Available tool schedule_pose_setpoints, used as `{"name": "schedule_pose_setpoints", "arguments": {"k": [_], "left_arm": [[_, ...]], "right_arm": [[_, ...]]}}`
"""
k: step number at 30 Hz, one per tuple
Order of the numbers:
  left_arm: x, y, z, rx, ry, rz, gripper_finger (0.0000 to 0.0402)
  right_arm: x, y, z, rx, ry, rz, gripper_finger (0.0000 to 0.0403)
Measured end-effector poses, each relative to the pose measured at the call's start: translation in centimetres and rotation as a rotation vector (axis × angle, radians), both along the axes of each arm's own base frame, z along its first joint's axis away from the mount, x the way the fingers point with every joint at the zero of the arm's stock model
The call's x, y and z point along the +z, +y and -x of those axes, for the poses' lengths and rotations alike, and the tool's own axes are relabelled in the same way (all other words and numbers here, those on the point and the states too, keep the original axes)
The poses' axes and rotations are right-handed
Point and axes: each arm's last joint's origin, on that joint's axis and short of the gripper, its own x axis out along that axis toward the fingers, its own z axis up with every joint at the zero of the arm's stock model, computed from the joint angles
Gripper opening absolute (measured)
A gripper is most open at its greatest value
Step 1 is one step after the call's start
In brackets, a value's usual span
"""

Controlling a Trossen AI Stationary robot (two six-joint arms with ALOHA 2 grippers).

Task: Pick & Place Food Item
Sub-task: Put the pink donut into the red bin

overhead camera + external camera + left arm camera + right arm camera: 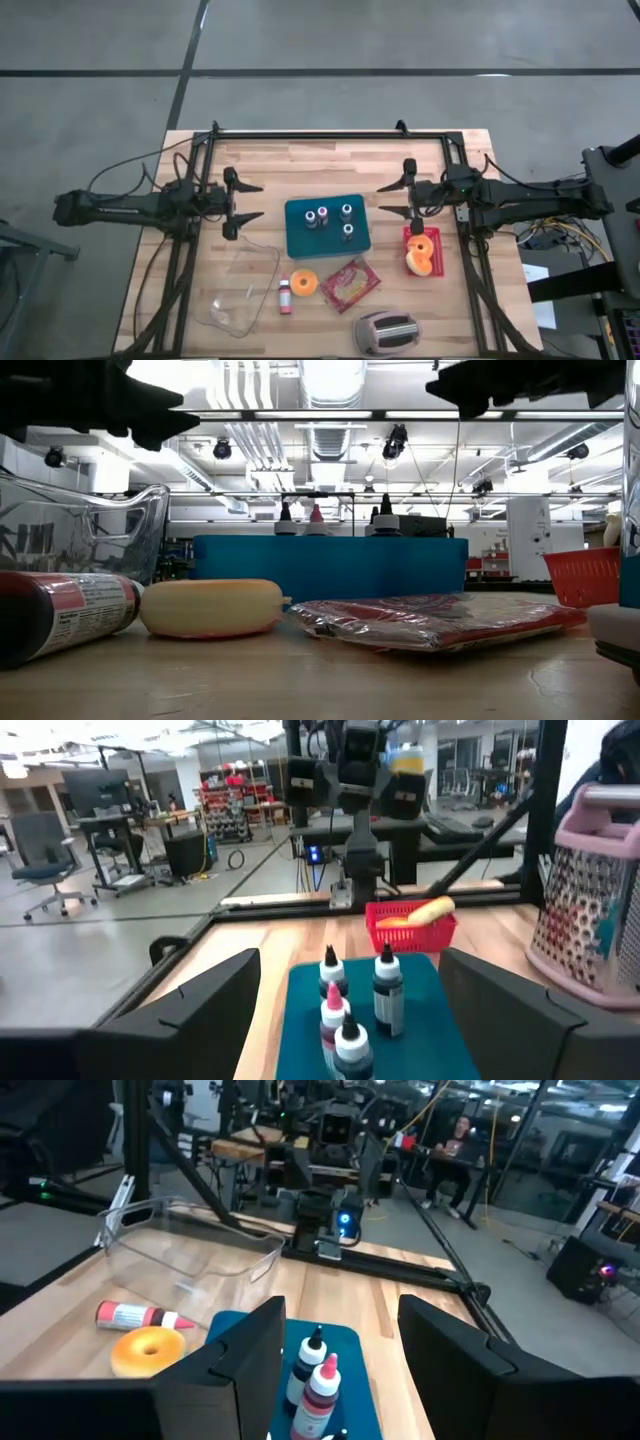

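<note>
A teal tray (pixel 300 240) sits at the middle of the wooden table (pixel 330 160) and holds four small dropper bottles (pixel 322 217) standing upright. To its right, a small red basket (pixel 421 262) holds two orange-and-yellow food pieces (pixel 420 250) that fill most of it. On the tray's left, a clear glass dish (pixel 245 285) lies with nothing visible inside. In front of the tray, along the near side of the table, lie a small red-capped tube (pixel 285 295) on its side, an orange donut (pixel 305 283) just beside it, a wrapped snack packet (pixel 350 283), and a metal grater (pixel 385 333) nearest the edge. The left gripper (pixel 252 202) hovers above the table just left of the tray, its fingers spread wide and holding nothing; the donut lies well apart from it, beyond the dish corner. The right gripper (pixel 388 199) hangs just right of the tray, its fingers likewise apart and empty, with the red basket near it and the donut farther off across the tray's front corner.
</note>
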Motion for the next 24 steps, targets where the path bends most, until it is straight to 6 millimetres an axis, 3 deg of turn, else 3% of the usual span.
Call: {"name": "schedule_pose_setpoints", "arguments": {"k": [10, 24], "left_arm": [[0.1, -1.1, -0.1, -0.059, -0.024, 0.04, 0.0308], [-1.1, -1.9, -1.9, -0.102, 0.097, 0.115, 0.0308]], "right_arm": [[-2.6, -0.1, 0.2, -0.029, 0.039, -0.033, 0.0189], [-3.4, 0.0, 0.7, -0.029, 0.097, -0.029, 0.0189]]}}
